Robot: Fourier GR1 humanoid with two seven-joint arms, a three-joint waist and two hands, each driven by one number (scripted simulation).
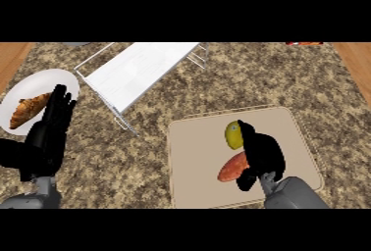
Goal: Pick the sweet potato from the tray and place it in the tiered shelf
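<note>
My right hand (pixel 264 154) shows fingers (pixel 246 130) stretched out, thumb apart, not clamped, though they blur into one black shape. They hide the right end of the orange-brown sweet potato (pixel 230 169) lying just left of them on the beige square tray (pixel 196 188). A yellow lemon (pixel 232 136) peeks out beside the fingertips. Well left of them stands the white wire tiered shelf (pixel 138 68). My left hand (pixel 51 132) rests with fingers straight, overlapping a white round plate (pixel 33 83).

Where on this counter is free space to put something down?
The counter is bare between the tiered shelf and the tray, and right of the shelf. The tray's left third is free. Crowded: the tray's middle, with lemon, sweet potato and right hand; the plate with croissant by the left hand.
</note>
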